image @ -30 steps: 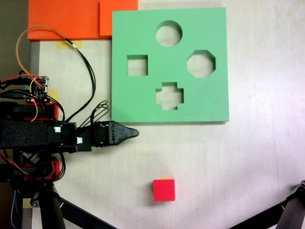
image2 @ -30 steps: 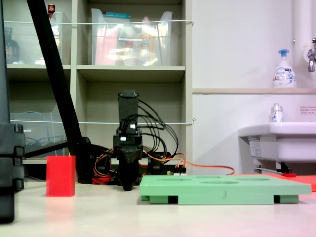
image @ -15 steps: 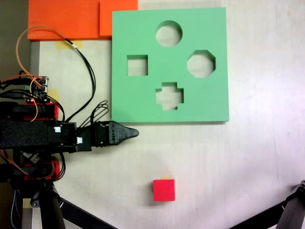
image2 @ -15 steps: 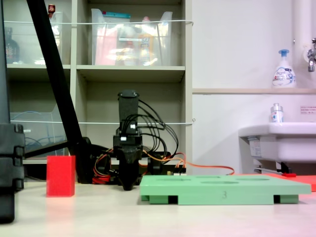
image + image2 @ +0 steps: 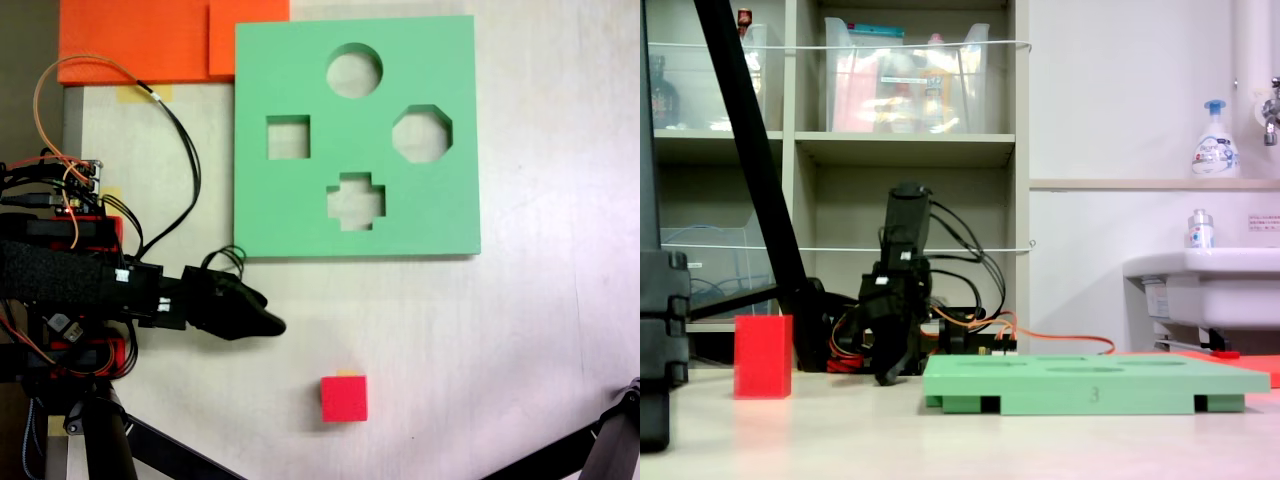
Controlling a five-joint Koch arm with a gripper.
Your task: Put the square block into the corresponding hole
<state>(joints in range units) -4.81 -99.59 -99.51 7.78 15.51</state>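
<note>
Plainly red foam cube (image 5: 344, 398), green cutout board (image 5: 300, 215)

Orange foam sheets (image 5: 150, 40) at table's top-left corner; shelf w/ bins (image 5: 905, 90), sink (image 5: 1205, 285), soap bottle (image 5: 1214, 140) behind.

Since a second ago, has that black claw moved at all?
Yes. In a fixed view the gripper has swung away from the green board, toward the red block.

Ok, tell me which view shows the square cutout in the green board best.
The fixed view from above: the square cutout shows whole in the green board, left of the round, octagonal and cross-shaped ones. In the low side-on fixed view the green board is seen edge-on, so its cutouts are thin dark slivers that cannot be told apart.
</note>
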